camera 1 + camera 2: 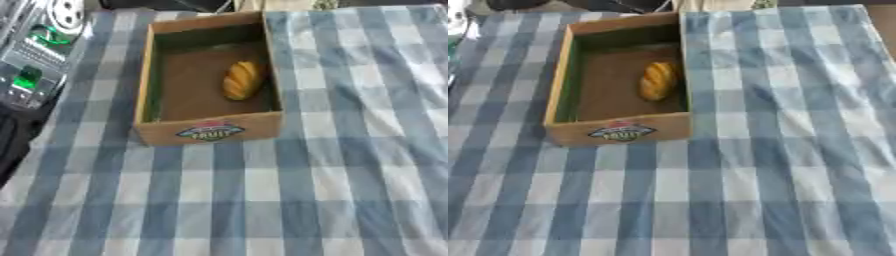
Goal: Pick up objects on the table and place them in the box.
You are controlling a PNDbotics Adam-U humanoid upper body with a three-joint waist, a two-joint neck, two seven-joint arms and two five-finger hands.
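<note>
The box (210, 131) sits in the upper middle, and a yellow bread roll (241, 80) lies inside it, near its right wall. Only part of a hand shows, so I cannot tell its fingers. Nothing else waits on the checked cloth (332, 190), so look around first.

I see a matt brown cardboard box (210, 131) on soft checked cloth (350, 190); the glossy golden bread loaf (241, 80) inside looks plastic.
</note>
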